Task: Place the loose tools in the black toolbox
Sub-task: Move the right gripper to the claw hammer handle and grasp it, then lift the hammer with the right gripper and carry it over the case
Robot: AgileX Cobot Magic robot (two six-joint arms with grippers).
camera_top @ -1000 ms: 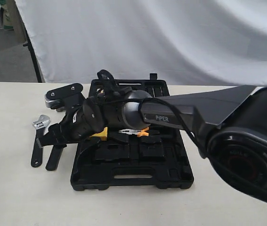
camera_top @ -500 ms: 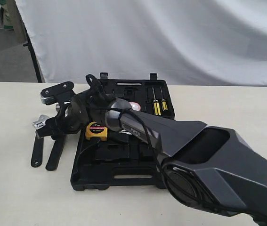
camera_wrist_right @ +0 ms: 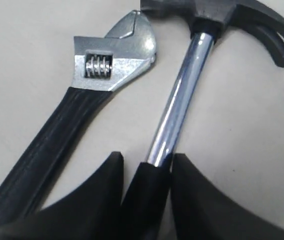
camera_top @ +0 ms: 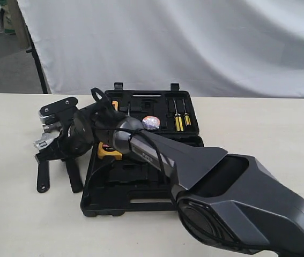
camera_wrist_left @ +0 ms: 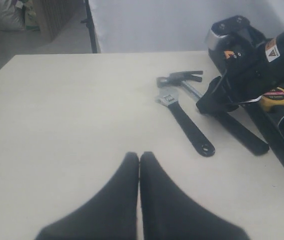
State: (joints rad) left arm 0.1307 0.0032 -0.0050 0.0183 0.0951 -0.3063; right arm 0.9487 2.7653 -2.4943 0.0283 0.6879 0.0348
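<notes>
The claw hammer (camera_wrist_right: 182, 95) lies on the table beside the adjustable wrench (camera_wrist_right: 76, 115), left of the black toolbox (camera_top: 152, 202). My right gripper (camera_wrist_right: 144, 157) is closing on the hammer where the steel shank meets the black handle; in the exterior view this gripper (camera_top: 58, 155) sits low over both tools. From the left wrist view I see the hammer head (camera_wrist_left: 179, 77), the wrench (camera_wrist_left: 184, 120) and the handle's end (camera_wrist_left: 242, 135). My left gripper (camera_wrist_left: 139, 156) is shut and empty above bare table. A small round item (camera_top: 150, 123) lies in the toolbox's far half; I cannot tell if it is the tape roll.
The yellow tape measure (camera_top: 109, 151) rests in the toolbox's near half, partly behind the right arm. Yellow-handled screwdrivers (camera_top: 181, 122) sit in the far half. The right arm stretches across the toolbox and hides much of it. A white backdrop hangs behind the table.
The right arm has swung further left and down onto the hammer. The hammer's handle has turned, its free end now lying nearer the toolbox. The wrench has stayed put.
</notes>
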